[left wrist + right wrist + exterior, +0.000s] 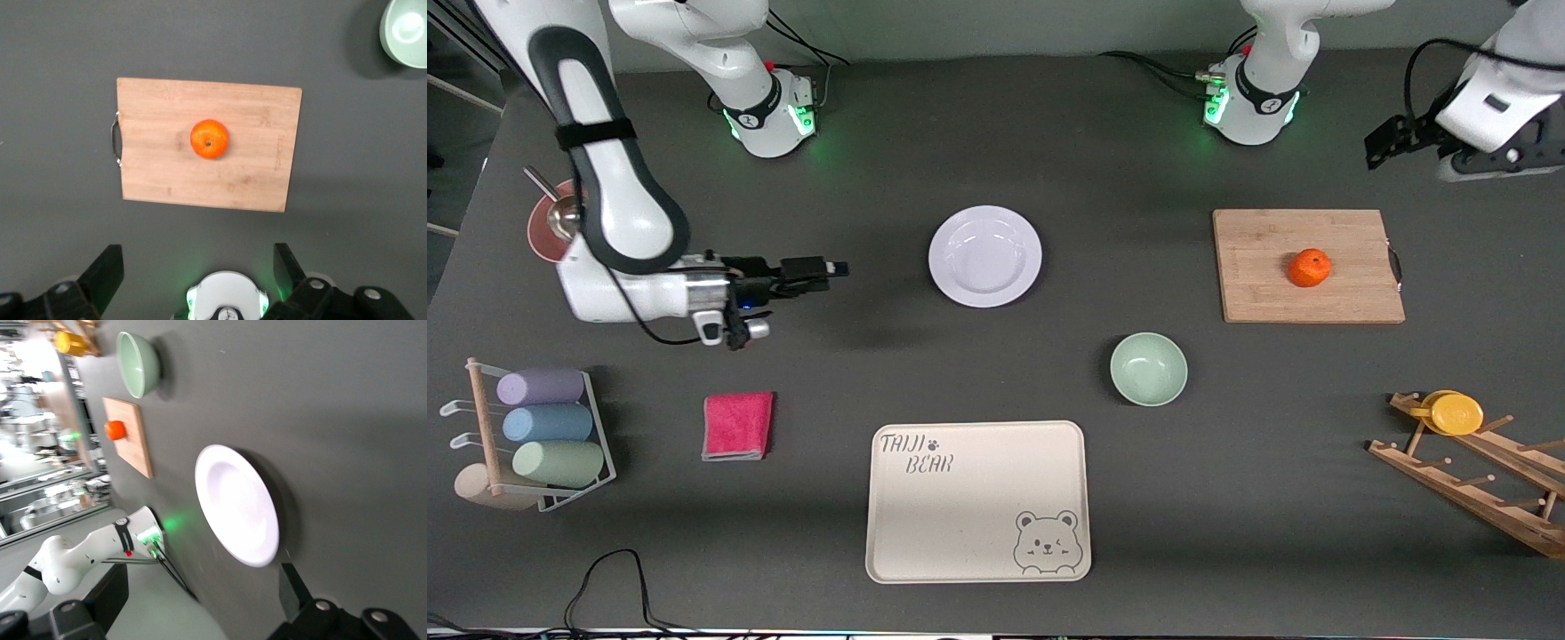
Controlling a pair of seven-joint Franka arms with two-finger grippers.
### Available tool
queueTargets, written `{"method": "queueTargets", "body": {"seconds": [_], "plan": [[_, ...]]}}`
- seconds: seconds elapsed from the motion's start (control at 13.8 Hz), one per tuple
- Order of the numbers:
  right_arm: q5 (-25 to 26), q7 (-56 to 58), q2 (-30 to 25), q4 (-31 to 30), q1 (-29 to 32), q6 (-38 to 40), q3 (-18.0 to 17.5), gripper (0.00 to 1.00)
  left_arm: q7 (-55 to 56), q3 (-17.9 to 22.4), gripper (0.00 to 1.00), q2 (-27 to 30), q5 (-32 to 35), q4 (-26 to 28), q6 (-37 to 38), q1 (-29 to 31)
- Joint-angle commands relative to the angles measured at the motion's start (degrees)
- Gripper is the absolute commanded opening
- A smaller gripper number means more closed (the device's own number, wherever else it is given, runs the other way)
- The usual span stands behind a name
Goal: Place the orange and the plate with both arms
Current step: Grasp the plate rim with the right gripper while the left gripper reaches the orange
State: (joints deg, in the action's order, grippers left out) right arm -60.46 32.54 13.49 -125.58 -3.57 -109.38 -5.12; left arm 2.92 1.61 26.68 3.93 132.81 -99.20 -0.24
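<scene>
The orange sits near the middle of a wooden cutting board toward the left arm's end of the table. It also shows in the left wrist view. The pale plate lies flat on the dark table mid-table, and also shows in the right wrist view. My left gripper is open and empty, up in the air over the table just past the board's edge toward the bases. My right gripper is open and empty, held sideways over bare table, pointing at the plate.
A mint green bowl stands nearer the camera than the plate. A cream tray, a pink cloth, a rack of rolled cylinders, a wooden rack with a yellow dish and a pink bowl are around.
</scene>
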Motion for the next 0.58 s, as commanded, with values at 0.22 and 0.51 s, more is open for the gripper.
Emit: {"method": "queueTargets", "body": {"seconds": [0.22,0.51], "plan": [[-16.3,21.1,13.0,-2.6,-1.2,-13.5,-8.9,1.00,0.3,0.3,1.00,-4.4,0.6,17.7,-25.0,1.5],[-24.1,30.6,19.2,-2.4,-1.3,-15.6,-10.9,1.00,-0.2,0.9,1.00,-16.7,0.6,18.0,-37.6,2.8]]}}
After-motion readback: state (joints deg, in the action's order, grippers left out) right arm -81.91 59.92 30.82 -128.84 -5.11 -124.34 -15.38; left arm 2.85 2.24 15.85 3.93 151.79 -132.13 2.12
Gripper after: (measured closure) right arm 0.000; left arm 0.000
